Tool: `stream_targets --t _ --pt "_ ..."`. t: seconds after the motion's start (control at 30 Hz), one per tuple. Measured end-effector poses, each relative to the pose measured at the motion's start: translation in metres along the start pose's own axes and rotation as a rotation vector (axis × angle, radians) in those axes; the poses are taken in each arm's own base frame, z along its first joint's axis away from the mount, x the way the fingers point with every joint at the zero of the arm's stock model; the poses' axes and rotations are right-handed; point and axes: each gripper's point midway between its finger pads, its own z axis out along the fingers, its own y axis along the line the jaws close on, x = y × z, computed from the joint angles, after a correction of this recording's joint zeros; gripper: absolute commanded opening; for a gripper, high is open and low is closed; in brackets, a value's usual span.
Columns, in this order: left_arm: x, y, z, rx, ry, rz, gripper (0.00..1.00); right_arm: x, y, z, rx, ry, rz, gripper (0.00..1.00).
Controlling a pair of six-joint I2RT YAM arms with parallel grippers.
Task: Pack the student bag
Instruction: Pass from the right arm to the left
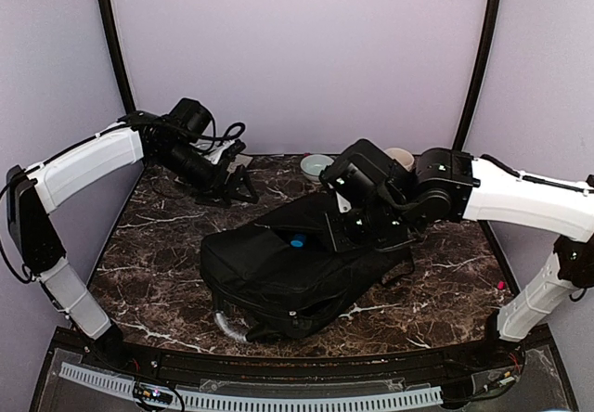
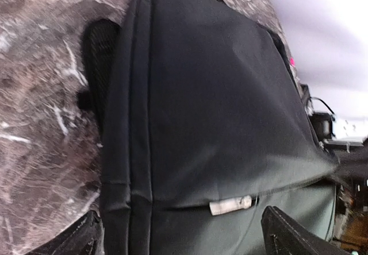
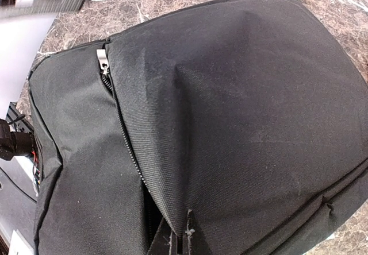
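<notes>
Student bag (image 1: pixel 278 277) lies flat at the middle of the desk (image 1: pixel 148 273), grey handle toward the arm bases. Right pincer (image 3: pixel 179 239) is closed, pinching a fold of the bag's top fabric beside the partly open zipper. Left pincer (image 1: pixel 239 186) has its jaws wide apart and holds nothing; it sits at the back-left of the desk, apart from the bag.

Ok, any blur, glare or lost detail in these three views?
Top external: sharp, evenly lit, though the student bag reads as flat black. Left wrist: table marble smeared, wall blown out upper right. Right wrist: crisp weave, zipper pull in focus.
</notes>
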Motion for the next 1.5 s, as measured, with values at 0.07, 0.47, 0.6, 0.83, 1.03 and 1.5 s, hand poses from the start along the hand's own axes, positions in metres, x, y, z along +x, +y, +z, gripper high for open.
stream_targets --t 0.07,0.47,0.6,0.83,1.03,1.5 --pt "0.015 0.001 0.002 0.058 0.028 -0.007 0.98 0.001 -0.002 -0.001 -0.002 -0.009 -0.003 0.0" --pt "0.061 -0.005 0.028 0.416 0.16 -0.099 0.87 0.002 -0.014 -0.005 -0.011 -0.055 -0.007 0.0" --pt "0.059 -0.009 0.036 0.49 0.181 -0.098 0.93 -0.001 -0.014 -0.005 -0.013 -0.063 -0.008 0.0" --pt "0.061 0.004 0.048 0.434 0.191 -0.064 0.99 -0.003 -0.013 -0.005 -0.018 -0.07 -0.01 0.0" --pt "0.069 0.016 0.056 0.386 0.2 -0.061 0.98 -0.004 -0.015 -0.005 -0.015 -0.071 -0.007 0.0" --pt "0.085 0.028 0.067 0.386 0.198 -0.08 0.98 -0.009 -0.016 -0.004 -0.024 -0.075 -0.002 0.0"
